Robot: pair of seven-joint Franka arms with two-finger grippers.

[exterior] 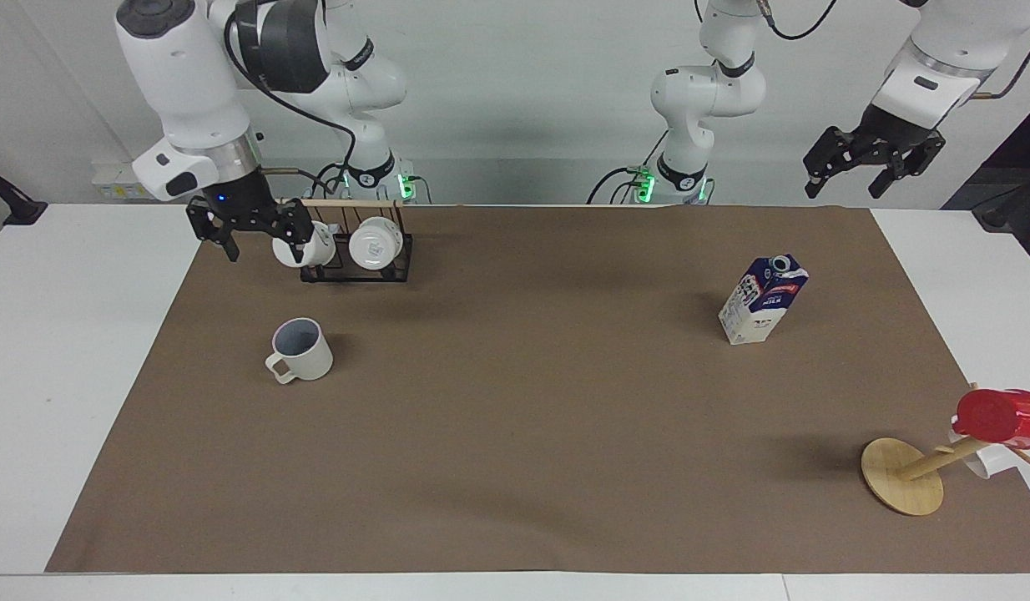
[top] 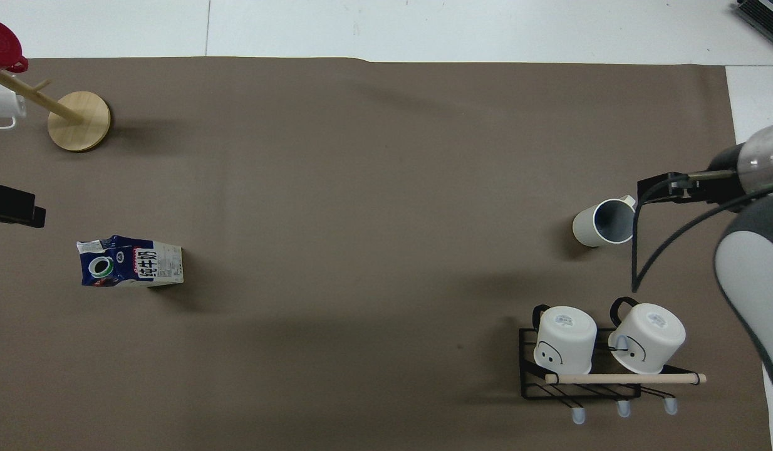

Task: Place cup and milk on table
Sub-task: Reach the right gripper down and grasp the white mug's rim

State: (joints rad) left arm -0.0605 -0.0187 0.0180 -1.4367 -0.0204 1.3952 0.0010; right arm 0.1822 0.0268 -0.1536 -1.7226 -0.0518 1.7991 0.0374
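the right gripper [exterior: 256, 240] hangs wide open, empty, above the cup [exterior: 302, 351], so the cup comes first. next it must drop over the rim. the left gripper [exterior: 872, 171] waits, open.

Cup [exterior: 302, 351] open all round – mug rack [exterior: 348, 244] just robot-side; milk [exterior: 763, 300] stands clear on table [exterior: 515, 434].

The cup [exterior: 302, 351] is cream outside, pale lavender-blue inside. The milk [exterior: 762, 300] is navy above, white below, with a red band. The white counter [exterior: 73, 351] carries a brown paper sheet [exterior: 515, 434]. The red cup [exterior: 1001, 417] tops a pale wooden stand [exterior: 902, 476].
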